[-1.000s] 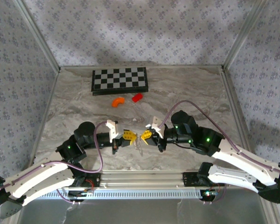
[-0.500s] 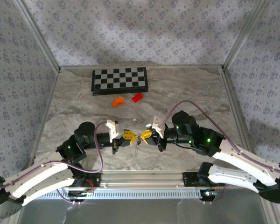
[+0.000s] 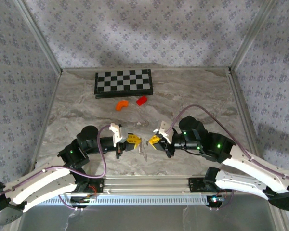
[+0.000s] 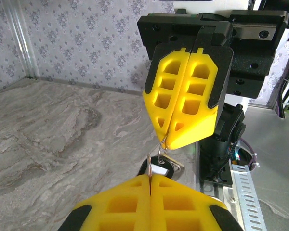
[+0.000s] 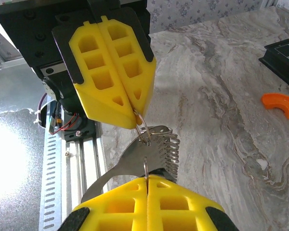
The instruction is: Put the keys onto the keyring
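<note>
Yellow fingers of left gripper [image 5: 133, 113] pressed shut, pinching keyring [image 5: 140, 124] loop at tips. Right gripper [image 4: 169, 137] faces it, also clamped on wire. Keys [image 4: 160, 169] dangle between, well above table [image 3: 207, 91], near centre. My call: hold loop steady, feed slowly, avoid twisting.

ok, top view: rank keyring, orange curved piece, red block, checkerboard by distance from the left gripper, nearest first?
1. keyring, at the left gripper tips.
2-3. orange curved piece and red block, mid-table: too close to call.
4. checkerboard, at the back.
</note>
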You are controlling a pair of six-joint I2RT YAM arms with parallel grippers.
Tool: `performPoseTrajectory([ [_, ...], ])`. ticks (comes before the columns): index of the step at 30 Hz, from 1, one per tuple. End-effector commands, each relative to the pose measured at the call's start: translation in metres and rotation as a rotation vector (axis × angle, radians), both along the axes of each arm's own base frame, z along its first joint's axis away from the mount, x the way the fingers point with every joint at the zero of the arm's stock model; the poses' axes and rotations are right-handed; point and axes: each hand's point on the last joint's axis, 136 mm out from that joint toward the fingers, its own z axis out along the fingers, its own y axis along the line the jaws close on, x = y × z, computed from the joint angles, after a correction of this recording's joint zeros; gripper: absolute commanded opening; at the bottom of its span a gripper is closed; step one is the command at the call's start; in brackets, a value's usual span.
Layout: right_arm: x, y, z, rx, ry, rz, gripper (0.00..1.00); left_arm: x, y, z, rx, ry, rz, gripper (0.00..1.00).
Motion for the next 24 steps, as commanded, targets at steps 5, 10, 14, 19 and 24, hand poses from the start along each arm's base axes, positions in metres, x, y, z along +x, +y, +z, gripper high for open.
performPoseTrajectory([
  [5,0.0,0.0093,0.0202,0.045,-0.044,0.033,0.0,-0.0037,-0.002,0.0151,-0.04,-0.024,-0.022,0.0],
  [10,-0.0001,0.0104,0.0235,0.06,-0.046,0.035,0.0,-0.0042,-0.0013,0.0145,-0.04,-0.024,-0.022,0.0],
  [14,0.0012,0.0091,0.0259,0.067,-0.053,0.029,0.0,-0.0043,-0.0016,0.0136,-0.038,-0.023,-0.023,0.0],
  [19,0.0016,0.0072,0.0234,0.061,-0.05,0.022,0.0,-0.0044,-0.0015,0.0136,-0.04,-0.022,-0.023,0.0],
  [24,0.0017,0.0029,0.0253,0.063,-0.057,0.012,0.0,-0.0043,-0.002,0.0134,-0.039,-0.022,-0.024,0.0],
])
